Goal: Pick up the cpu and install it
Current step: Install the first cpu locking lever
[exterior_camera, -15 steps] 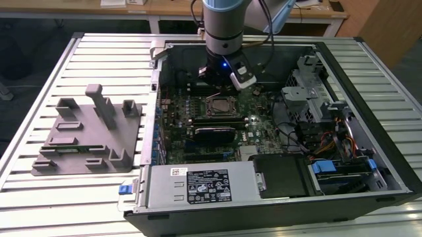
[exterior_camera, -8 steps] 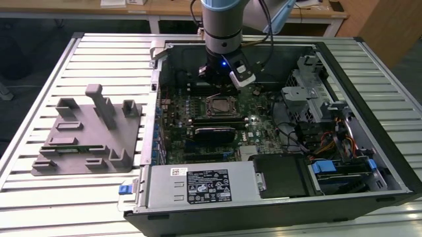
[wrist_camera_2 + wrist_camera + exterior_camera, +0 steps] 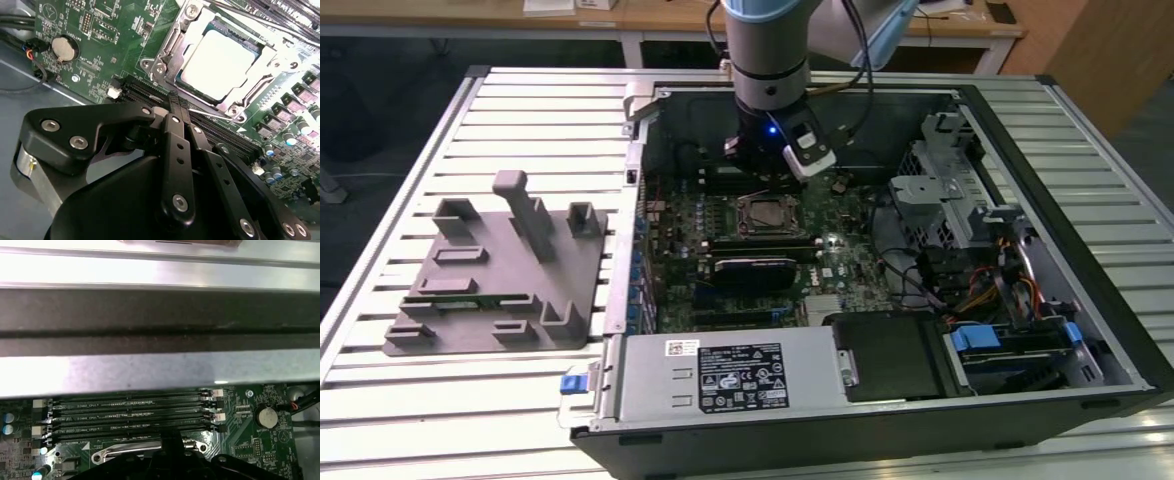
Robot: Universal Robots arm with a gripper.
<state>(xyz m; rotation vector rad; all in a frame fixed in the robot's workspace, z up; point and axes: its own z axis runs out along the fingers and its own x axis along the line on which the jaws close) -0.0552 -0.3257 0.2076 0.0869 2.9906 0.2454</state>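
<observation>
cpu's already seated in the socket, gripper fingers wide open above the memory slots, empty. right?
Not quite. The gripper fingers are closed together, not wide open; the second wrist view shows them pressed side by side with nothing between them. The rest stands: the cpu sits in the socket, and the gripper is over the memory slots beside it.

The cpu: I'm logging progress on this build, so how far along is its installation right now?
Done, by the look of it: the cpu lies seated inside the socket frame on the motherboard. In hand: nothing; the gripper is shut and empty, its fingertips above the memory slots beside the socket. Left: whether the socket's retention frame is clamped down cannot be told from these pictures.
</observation>
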